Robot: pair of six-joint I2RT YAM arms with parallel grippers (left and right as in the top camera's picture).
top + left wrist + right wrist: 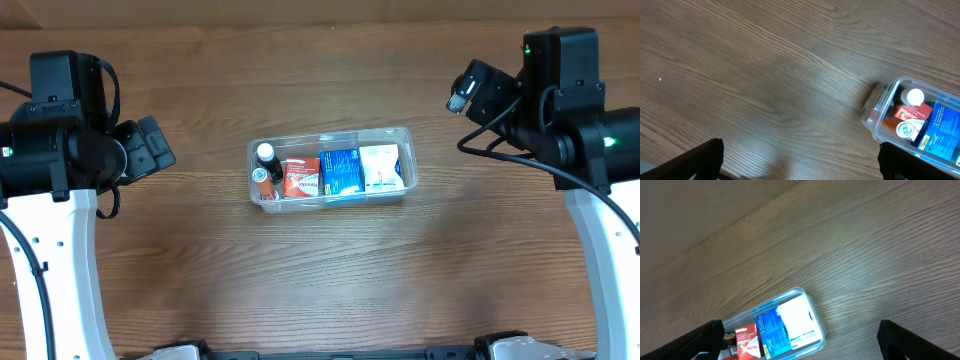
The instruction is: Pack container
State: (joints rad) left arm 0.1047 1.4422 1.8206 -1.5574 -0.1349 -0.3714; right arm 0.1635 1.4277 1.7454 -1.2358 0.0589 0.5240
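The clear plastic container sits mid-table. It holds a white box, a blue box, a red box and two small bottles at its left end. It also shows in the left wrist view and the right wrist view. My left gripper is open and empty, raised to the left of the container; its fingertips frame bare table. My right gripper is open and empty, raised to the upper right of the container.
The brown wooden table fills every view. Both white arm links run along the left and right edges toward the front. No other loose objects show.
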